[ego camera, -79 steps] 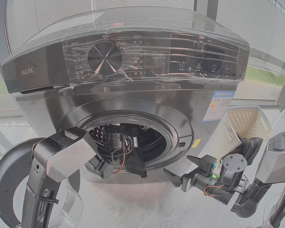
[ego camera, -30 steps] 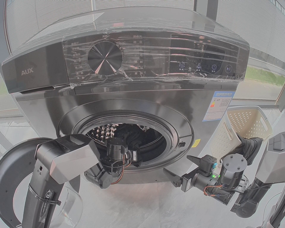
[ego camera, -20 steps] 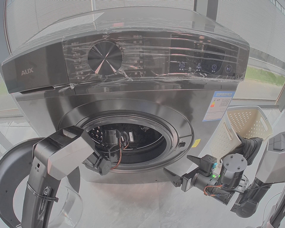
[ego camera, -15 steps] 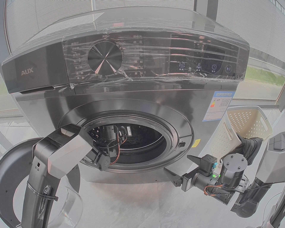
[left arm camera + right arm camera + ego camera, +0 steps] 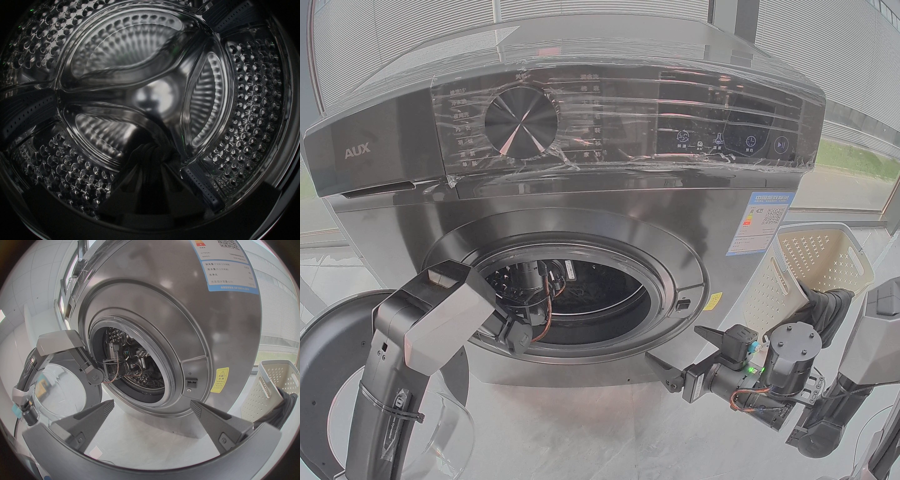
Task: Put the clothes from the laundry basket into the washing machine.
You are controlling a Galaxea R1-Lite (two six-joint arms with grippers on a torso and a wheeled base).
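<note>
Steel drum (image 5: 250, 93) holding one dark garment (image 5: 150, 168), one basket (image 5: 825, 250), right jaws spread, left jaws unclear

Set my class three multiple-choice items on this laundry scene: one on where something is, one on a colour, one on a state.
1. Where does the laundry basket stand relative to the washing machine?
A. On top of it
B. Beside it, on the robot's right
C. Inside its drum

2. What colour is the basket?
A. Red
B. Blue
C. Cream

3. What state is the right gripper in?
A. Open and empty
B. Shut on a garment
C. Shut on the basket's rim

Answers:
1 B: the head view shows the basket next to the machine's right-hand side.
2 C: its perforated walls are cream.
3 A: its jaws stand wide apart in front of the machine with nothing between them.
</note>
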